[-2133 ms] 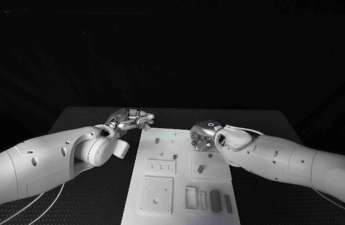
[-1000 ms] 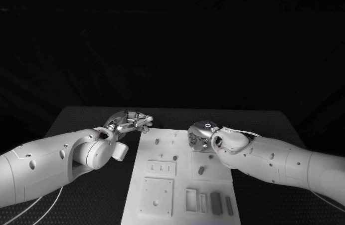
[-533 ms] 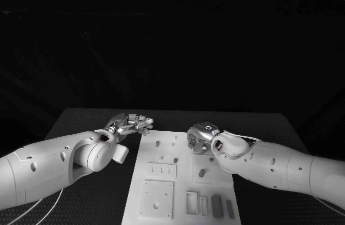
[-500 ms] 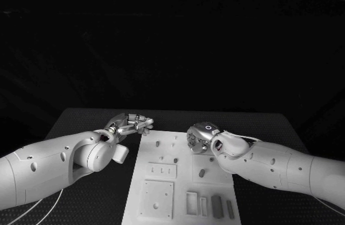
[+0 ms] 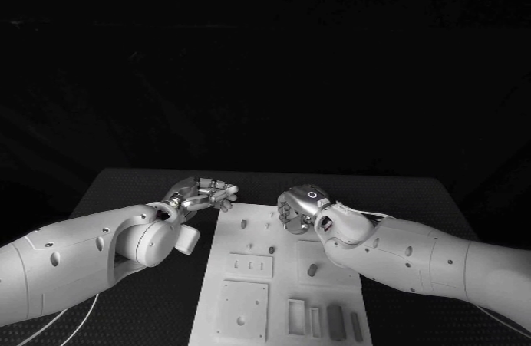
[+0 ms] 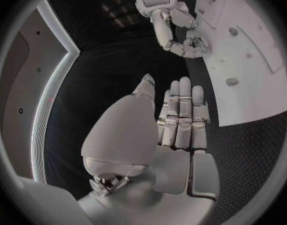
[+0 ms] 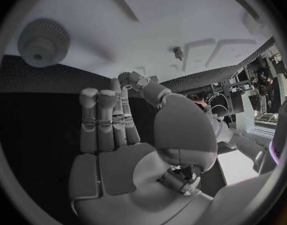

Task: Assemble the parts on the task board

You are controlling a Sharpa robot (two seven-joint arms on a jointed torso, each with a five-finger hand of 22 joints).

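Now the left hand (image 5: 202, 193) is hovering just beside the far left corner of the task board (image 5: 277, 315), over the black table (image 5: 122, 185); in the left wrist view its fingers (image 6: 181, 110) are lying straight and side by side, with nothing between them and the palm, so this hand is holding nothing. Across from it, the right hand (image 5: 298, 208) is hanging over the far end of the board, and in the right wrist view its forefinger and thumb are pinching a small ribbed part. That same view is showing a round ribbed knob (image 7: 43, 42) standing on the white plate beyond the fingertips, apart from them. Seen from the head camera, small dark parts are sitting at the far end of the board, one peg (image 5: 242, 225) near its left side, and another slanted piece (image 5: 312, 269) is lying in a square recess under the right forearm. Nearer the robot, four oblong parts (image 5: 332, 321) are lying side by side along the board's near right part, next to a flat square panel (image 5: 242, 309) with small holes.
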